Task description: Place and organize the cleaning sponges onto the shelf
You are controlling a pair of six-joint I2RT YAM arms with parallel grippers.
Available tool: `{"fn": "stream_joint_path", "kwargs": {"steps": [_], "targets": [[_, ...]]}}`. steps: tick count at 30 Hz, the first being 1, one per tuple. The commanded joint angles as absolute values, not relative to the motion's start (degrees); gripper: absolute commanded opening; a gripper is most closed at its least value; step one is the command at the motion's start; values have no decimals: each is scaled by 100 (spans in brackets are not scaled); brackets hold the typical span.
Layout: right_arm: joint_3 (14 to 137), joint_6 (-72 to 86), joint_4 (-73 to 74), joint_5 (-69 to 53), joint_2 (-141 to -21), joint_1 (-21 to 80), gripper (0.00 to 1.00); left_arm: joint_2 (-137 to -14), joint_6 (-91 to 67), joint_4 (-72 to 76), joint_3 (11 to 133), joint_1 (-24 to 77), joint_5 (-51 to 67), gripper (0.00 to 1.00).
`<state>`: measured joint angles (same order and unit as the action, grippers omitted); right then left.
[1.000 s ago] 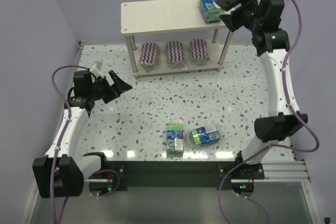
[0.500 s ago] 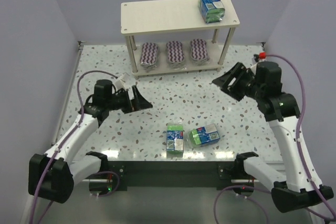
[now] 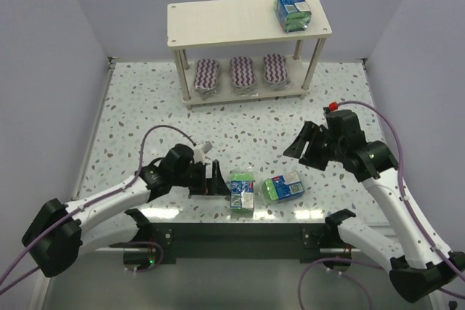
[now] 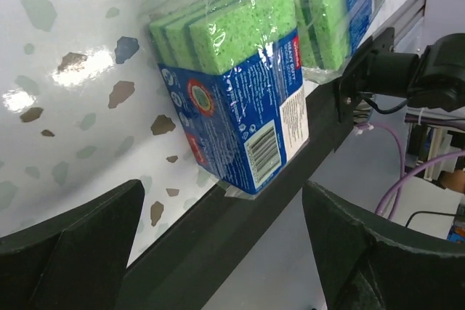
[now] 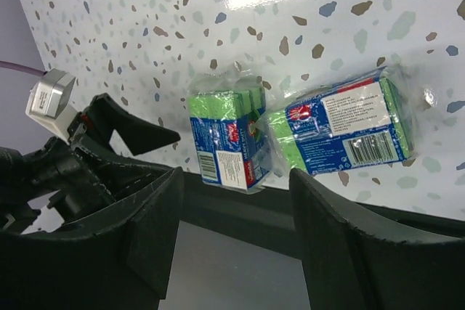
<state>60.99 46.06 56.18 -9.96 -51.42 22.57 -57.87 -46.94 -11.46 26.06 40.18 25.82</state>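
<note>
The cream-white shelf (image 3: 218,23) stands at the back. One green-and-blue sponge pack (image 3: 293,9) lies on the right end of its top board. Three zigzag oval pads (image 3: 245,73) lie on its lower board. Two more packs lie near the table's front edge: a left pack (image 3: 242,192) (image 4: 232,92) (image 5: 225,139) and a right pack (image 3: 283,186) (image 5: 341,132). My left gripper (image 3: 218,181) (image 4: 221,245) is open, low, just left of the left pack. My right gripper (image 3: 299,147) (image 5: 232,241) is open and empty, above and behind the right pack.
The black front rail (image 3: 240,229) runs just in front of the two packs at the table's near edge. Purple cables (image 3: 156,136) loop from both arms. Lilac walls close in the left, back and right sides.
My left gripper has swung from the table's left down to the left pack. My right gripper has come off the shelf top and dropped toward the front packs.
</note>
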Motion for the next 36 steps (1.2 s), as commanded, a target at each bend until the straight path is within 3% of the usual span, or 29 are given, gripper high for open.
{"fn": "stream_joint_path", "kwargs": {"steps": [1, 7, 8, 11, 14, 18, 25, 27, 28, 29, 30, 31, 33, 36], "targets": [[5994, 4474, 5599, -809, -5124, 2338, 63, -6318, -5150, -413, 2855, 4516, 1829, 94], [5819, 4465, 5563, -809, -5080, 2364, 63, -7408, -4870, -212, 3453, 4808, 1485, 86], [5818, 4465, 5555, -809, -5063, 2364, 62, -7635, -4826, -211, 3506, 4808, 1485, 80], [5792, 4482, 5555, -800, -5027, 2364, 62, -7900, -4676, -255, 3638, 4799, 1389, 51], [5748, 4509, 5485, -826, -5027, 2364, 62, -7971, -4536, -211, 3709, 4799, 1362, 38], [5739, 4509, 5405, -844, -5062, 2373, 62, -8015, -4114, -553, 4103, 4781, 1029, 12], [5695, 4509, 5081, -905, -5282, 2364, 62, -8726, -2744, -826, 5271, 3966, 1203, 1], [5695, 4491, 4993, -897, -5352, 2364, 61, -8964, -2507, -774, 5588, 3693, 1362, 4], [5695, 4491, 4966, -896, -5361, 2364, 62, -9043, -2427, -721, 5703, 3639, 1510, 11], [5695, 4491, 4931, -896, -5379, 2364, 61, -9253, -2339, -782, 5843, 3595, 1590, 24], [5687, 4500, 4878, -888, -5405, 2364, 62, -9385, -2251, -878, 6158, 3551, 1660, 47], [5687, 4500, 4861, -888, -5414, 2364, 61, -9500, -2102, -1175, 6309, 3542, 1748, 54], [5678, 4500, 4817, -879, -5432, 2364, 62, -9703, -1961, -1405, 6529, 3533, 1837, 66], [5678, 4491, 4799, -835, -5432, 2364, 62, -9467, -2178, -1722, 6443, 3542, 1426, 73]]}}
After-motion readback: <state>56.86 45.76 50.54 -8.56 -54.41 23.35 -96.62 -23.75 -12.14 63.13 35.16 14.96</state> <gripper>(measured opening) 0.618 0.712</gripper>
